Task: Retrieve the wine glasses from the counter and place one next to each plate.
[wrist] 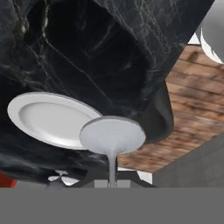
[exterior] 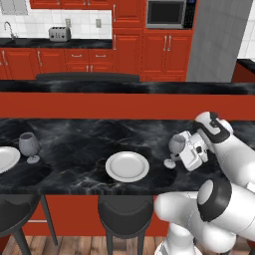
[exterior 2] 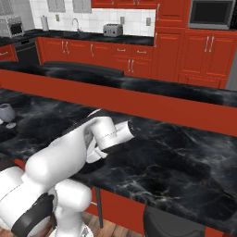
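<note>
the black marbled tabletop (exterior: 74,144) spreads glossy and hard beneath and to the left of the claw (exterior: 180,153), which is clamped on the thin stem of a grey, round-bowled wine glass (exterior: 175,145) whose flat round foot (wrist: 112,134) sits just right of the nearer smooth white plate (exterior: 127,166). to finish this step well, i would keep the glass upright, lower it until the foot rests flat on the stone close beside that shallow plate without clipping its rim, and only then part the claw. far to the claw's left, the other glass (exterior: 29,146) stands beside the second plate (exterior: 7,158).
</note>
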Tool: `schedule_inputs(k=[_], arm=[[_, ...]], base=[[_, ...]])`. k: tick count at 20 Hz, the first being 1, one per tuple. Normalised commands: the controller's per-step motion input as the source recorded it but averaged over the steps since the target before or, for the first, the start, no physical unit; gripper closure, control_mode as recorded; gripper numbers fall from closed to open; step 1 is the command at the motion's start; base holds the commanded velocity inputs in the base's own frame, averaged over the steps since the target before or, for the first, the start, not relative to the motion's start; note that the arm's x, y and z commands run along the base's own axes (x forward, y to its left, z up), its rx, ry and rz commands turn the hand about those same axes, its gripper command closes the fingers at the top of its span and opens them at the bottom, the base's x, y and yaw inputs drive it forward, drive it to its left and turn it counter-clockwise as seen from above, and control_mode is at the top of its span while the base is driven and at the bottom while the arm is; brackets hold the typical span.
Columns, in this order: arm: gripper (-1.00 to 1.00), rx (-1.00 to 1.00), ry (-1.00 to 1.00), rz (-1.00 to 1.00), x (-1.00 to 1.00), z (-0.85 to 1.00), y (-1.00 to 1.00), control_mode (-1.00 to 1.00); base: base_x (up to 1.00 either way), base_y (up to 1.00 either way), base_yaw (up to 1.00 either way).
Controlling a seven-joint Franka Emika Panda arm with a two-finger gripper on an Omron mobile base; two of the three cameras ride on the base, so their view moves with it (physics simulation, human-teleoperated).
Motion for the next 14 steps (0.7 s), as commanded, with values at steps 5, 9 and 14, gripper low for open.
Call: schedule_inputs(k=[5, 9, 14], arm=[[1.00, 0.00, 0.00, 0.00, 0.13, -0.24, 0.00, -1.00], [1.00, 0.00, 0.00, 0.00, 0.25, -0.24, 0.00, -1.00], [1.00, 0.00, 0.00, 0.00, 0.25, -0.22, 0.00, -1.00]], base=[[0.00, 0.00, 0.00], [0.00, 0.00, 0.00], [0.00, 0.00, 0.00]])
